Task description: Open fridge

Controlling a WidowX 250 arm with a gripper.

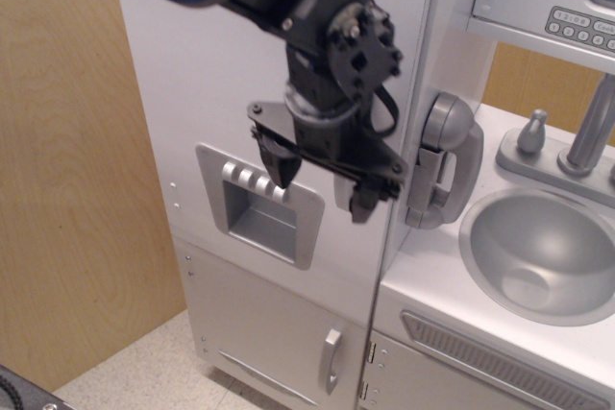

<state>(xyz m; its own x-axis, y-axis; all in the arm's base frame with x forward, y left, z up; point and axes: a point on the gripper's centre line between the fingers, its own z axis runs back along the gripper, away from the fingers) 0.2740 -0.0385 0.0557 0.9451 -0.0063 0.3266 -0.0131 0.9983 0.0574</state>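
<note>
The tall white fridge (pixel 192 74) fills the left-centre of the view, its large door shut. Its grey ice-dispenser panel (pixel 259 210) with a row of buttons sits low on the door. My black gripper (pixel 322 196) is open and empty, pointing down in front of the door's right edge. One finger (pixel 280 162) hangs just above the panel's buttons, the other (pixel 365 201) is near the door's edge. The long silver handle lies behind the gripper and is almost wholly hidden. I cannot tell whether the fingers touch it.
Below is a small white door with a short silver handle (pixel 332 357). A grey toy phone (pixel 444 160) hangs right of the fridge. A sink (pixel 543 252), faucet (pixel 591 127) and microwave keypad (pixel 577 26) are at the right. A wooden wall (pixel 67 189) stands left.
</note>
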